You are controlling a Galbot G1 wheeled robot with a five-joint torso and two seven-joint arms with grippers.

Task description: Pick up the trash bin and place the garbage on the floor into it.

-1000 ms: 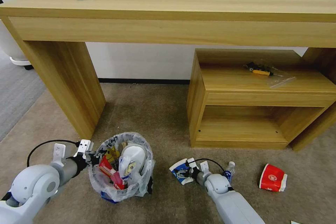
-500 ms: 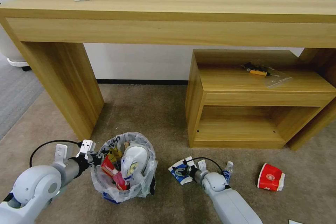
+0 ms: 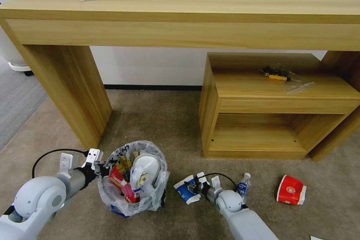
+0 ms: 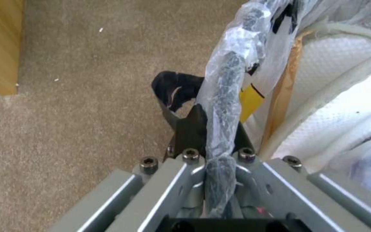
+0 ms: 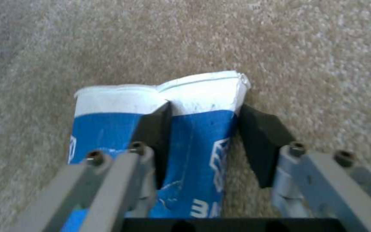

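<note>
Mid-collection, by the look of it: trash bin [image 3: 132, 180] standing on the beige carpet [image 3: 157, 120] in front of the desk leg, already stuffed with white slippers [image 3: 144, 168] and red wrappers [image 3: 120, 182]. Left gripper [image 3: 101, 167] clamped on the bag-covered rim [image 4: 226, 96] at the bin's left side — plastic pinched tight between the dark pads. Right gripper [image 5: 203, 129] low over the carpet, just right of the bin, straddling a flattened blue-and-white paper cup [image 5: 159, 129]: one finger [image 5: 155, 129] pressed onto the cup's face, the other [image 5: 258, 141] just off its edge, jaws still apart and not yet closed on it. Small clear bottle [image 3: 243, 185] lying close beside the right arm, red-and-white carton [image 3: 291, 190] farther right, both still on the floor. Step in hand, then, judged as the grasp of the cup. Next move calls for a firm close on the crushed paper wall, a lift clear of the pile, and a short carry left over the bin's mouth — room inside looks scarce, so a drop near the free edge seems wise.
</note>
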